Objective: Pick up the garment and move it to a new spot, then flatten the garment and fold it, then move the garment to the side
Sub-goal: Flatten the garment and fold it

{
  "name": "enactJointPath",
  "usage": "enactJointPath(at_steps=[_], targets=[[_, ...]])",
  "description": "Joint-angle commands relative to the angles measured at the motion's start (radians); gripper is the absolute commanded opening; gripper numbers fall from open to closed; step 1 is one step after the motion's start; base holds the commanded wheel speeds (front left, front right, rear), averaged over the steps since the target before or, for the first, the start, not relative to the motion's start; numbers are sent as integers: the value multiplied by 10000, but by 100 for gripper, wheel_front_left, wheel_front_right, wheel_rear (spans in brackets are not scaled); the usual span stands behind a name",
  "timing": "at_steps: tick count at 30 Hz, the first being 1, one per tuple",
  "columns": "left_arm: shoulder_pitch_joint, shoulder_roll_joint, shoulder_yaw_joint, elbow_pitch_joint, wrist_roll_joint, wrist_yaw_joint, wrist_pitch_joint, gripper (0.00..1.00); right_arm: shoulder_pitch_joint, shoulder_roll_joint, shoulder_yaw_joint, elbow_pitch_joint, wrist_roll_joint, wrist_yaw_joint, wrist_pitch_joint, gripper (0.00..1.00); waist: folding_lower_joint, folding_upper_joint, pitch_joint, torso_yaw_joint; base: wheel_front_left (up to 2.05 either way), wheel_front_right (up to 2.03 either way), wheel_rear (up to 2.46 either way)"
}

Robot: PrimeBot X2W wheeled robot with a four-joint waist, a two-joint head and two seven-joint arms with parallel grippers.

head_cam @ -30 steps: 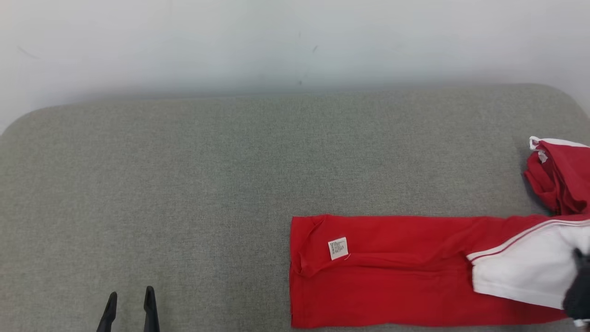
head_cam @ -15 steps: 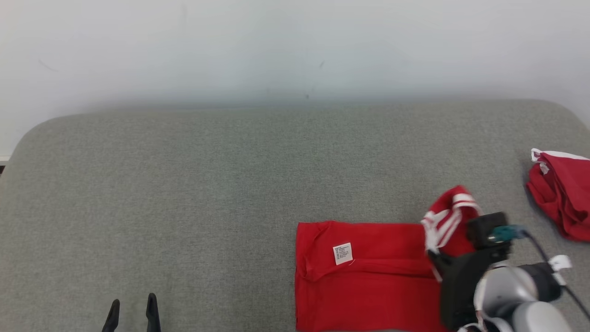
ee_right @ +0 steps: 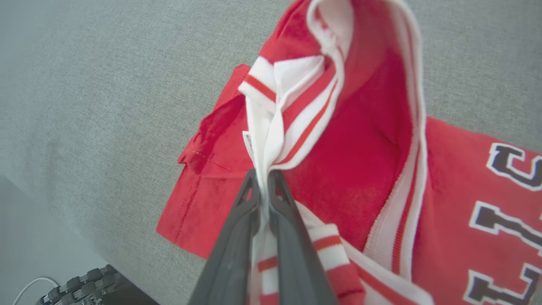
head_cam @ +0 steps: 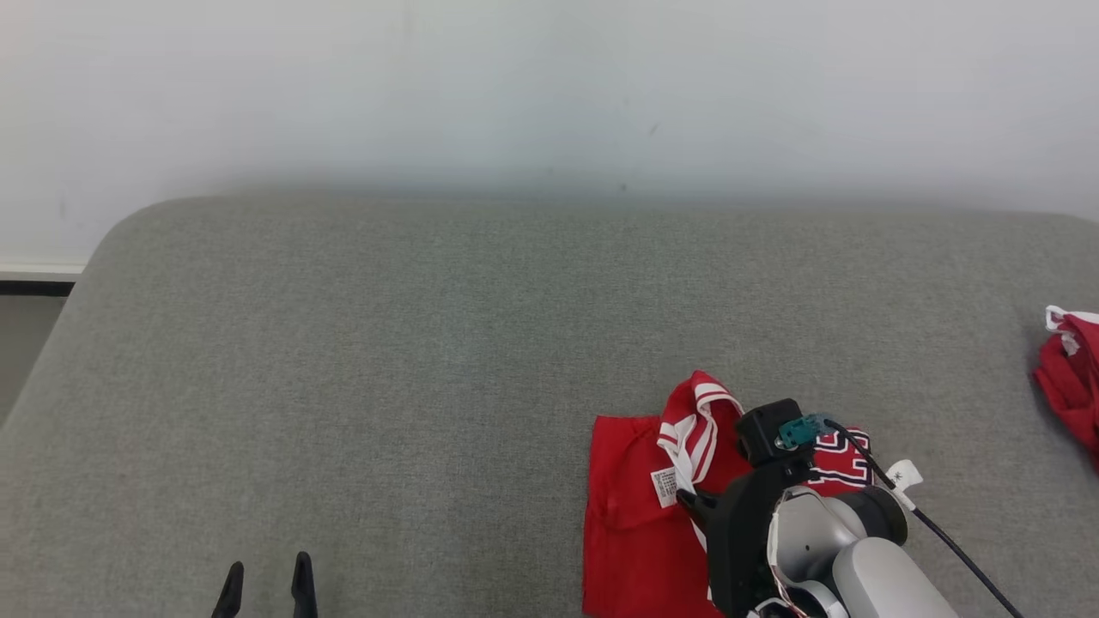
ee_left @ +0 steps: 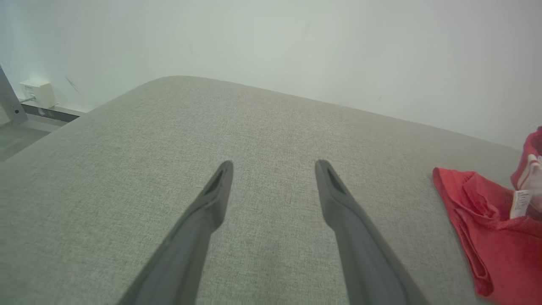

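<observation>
Grey fabric cushion (head_cam: pixel 343 386), pale wall (head_cam: pixel 515 86) behind, crumpled red cloth (head_cam: pixel 1069 378) at right edge, perhaps a socket box (ee_left: pixel 38 93)

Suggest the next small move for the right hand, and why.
Probably carry the striped trim across toward the left edge of the shirt, then lower it. The right hand is shut on that trim and holds it lifted above the red cloth, so the fold is not yet laid flat. The left hand is open, apart from the shirt.
</observation>
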State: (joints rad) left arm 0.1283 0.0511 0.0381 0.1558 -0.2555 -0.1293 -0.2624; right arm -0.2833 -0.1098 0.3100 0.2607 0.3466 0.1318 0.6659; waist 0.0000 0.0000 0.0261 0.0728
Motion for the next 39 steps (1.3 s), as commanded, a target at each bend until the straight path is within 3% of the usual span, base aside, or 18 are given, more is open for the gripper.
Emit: enactJointPath(at_steps=[1,17,18,19,30,39], targets=[[65,-13,-39,14,-9,-13,-27,100,-141,70,29,150,88,-23,-107,0,0,0,29,230,0,0,0],[113,-13,-313,56,-117,26,-27,100,-1057,456,611,2265,350,-23,-836,0,0,0,141,1083,0,0,0],[122,-13,-314,59,-119,33,-28,100,-1082,462,674,2294,367,-23,-911,42,0,0,136,1094,0,0,0],[129,-13,-307,59,-121,42,-28,100,-1095,464,665,2319,437,-23,-991,100,0,0,130,1097,0,0,0],[215,-13,-119,-37,-108,112,-27,100,-1300,478,938,1551,1392,-23,-1559,100,0,0,-20,731,0,0,0],[326,-13,25,-79,-29,100,-28,100,-1074,-331,212,-110,1546,-23,-2210,100,0,0,-284,243,0,0,0]])
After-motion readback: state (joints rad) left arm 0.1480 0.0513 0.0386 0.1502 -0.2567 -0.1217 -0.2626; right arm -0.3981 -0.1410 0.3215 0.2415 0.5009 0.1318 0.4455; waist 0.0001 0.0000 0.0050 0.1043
